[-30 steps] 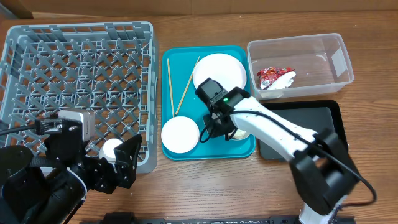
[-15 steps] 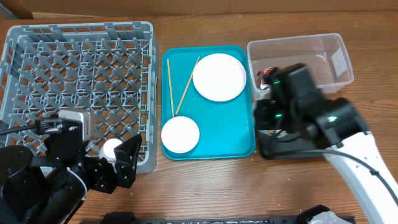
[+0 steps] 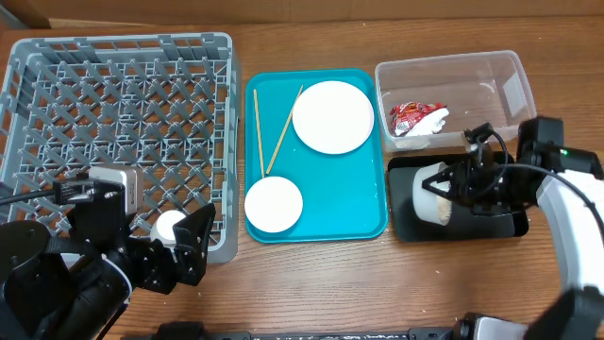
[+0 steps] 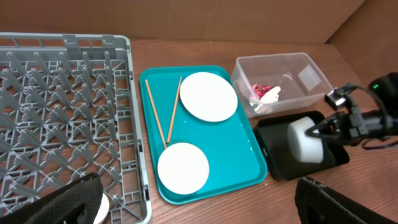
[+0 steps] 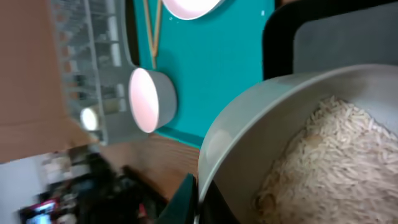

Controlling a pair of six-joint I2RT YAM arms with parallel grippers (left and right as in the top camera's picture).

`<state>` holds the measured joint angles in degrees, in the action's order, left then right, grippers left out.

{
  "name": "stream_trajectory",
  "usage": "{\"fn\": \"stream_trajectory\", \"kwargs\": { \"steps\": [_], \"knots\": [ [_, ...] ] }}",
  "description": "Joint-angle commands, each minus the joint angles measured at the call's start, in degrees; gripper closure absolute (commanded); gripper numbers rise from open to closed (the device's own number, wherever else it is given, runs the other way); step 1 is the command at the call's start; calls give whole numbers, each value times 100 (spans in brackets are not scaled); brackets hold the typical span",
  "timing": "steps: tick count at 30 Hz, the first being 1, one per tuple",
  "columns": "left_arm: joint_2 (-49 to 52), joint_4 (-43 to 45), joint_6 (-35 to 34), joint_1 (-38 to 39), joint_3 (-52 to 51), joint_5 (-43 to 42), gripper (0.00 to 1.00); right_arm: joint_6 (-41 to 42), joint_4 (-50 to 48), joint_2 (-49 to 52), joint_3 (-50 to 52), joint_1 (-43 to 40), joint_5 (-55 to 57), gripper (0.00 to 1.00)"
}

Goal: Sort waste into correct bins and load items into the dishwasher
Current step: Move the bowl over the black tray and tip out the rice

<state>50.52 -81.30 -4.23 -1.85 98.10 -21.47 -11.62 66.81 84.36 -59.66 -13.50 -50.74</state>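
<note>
Overhead, your right hand [image 3: 449, 188] was clenched on the rim of the small white round bowl [image 3: 427, 196], holding it tipped onto its side over the shallow black rectangular tray [image 3: 472, 227] at the right of the wooden counter [image 3: 377, 283]. The right wrist view showed you that bowl close up: the heap of white rice-like grains [image 5: 317, 155] lay inside it against the lower wall, with the black tray just behind the rim. The clear rectangular plastic tub [image 3: 472, 94] sat just beyond the black tray, and the crumpled red-and-white plastic wrapper [image 3: 415, 117] lay in its near-left corner. In the middle of the counter the teal serving tray [image 3: 349, 189] carried the larger round white plate [image 3: 332, 116] toward the far end and the smaller, deep round white bowl [image 3: 274, 204] at the near-left corner, well apart from each other. The thin light wooden chopsticks [image 3: 256, 132] lay on the tray's left side, their near ends meeting just beyond the deep bowl and their far ends spread apart. The large square grey plastic dish rack [image 3: 113, 104] filled the left of the counter. Your left hand [image 3: 172, 247] hung released, fingers spread wide, at the rack's near-right corner, grasping nothing.
</note>
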Motion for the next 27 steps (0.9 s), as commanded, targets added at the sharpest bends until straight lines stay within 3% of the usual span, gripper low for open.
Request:
{"fn": "stream_trajectory", "kwargs": {
  "steps": [1,6,10,15,23,25,27],
  "knots": [
    [9,4,103,37,52,-61,0,-1528,-120,557,216,-308,-1637,96],
    [9,4,105,37,52,-61,0,-2245,-140,1108,232,-669,-2557,96],
    [9,7,105,37,52,-61,0,-2277,-37,1152,227,-973,-3001,96],
    [9,7,105,37,52,-61,0,-2302,44,1152,229,-1202,-2957,96],
    [9,4,103,37,52,-63,0,-2997,271,1163,229,-1233,-2855,96],
    [9,4,105,37,52,-61,0,-2253,109,1193,229,-1270,-2935,96],
    [9,7,103,37,52,-61,0,-2671,531,1152,229,-1272,-3412,96]
  ]
}}
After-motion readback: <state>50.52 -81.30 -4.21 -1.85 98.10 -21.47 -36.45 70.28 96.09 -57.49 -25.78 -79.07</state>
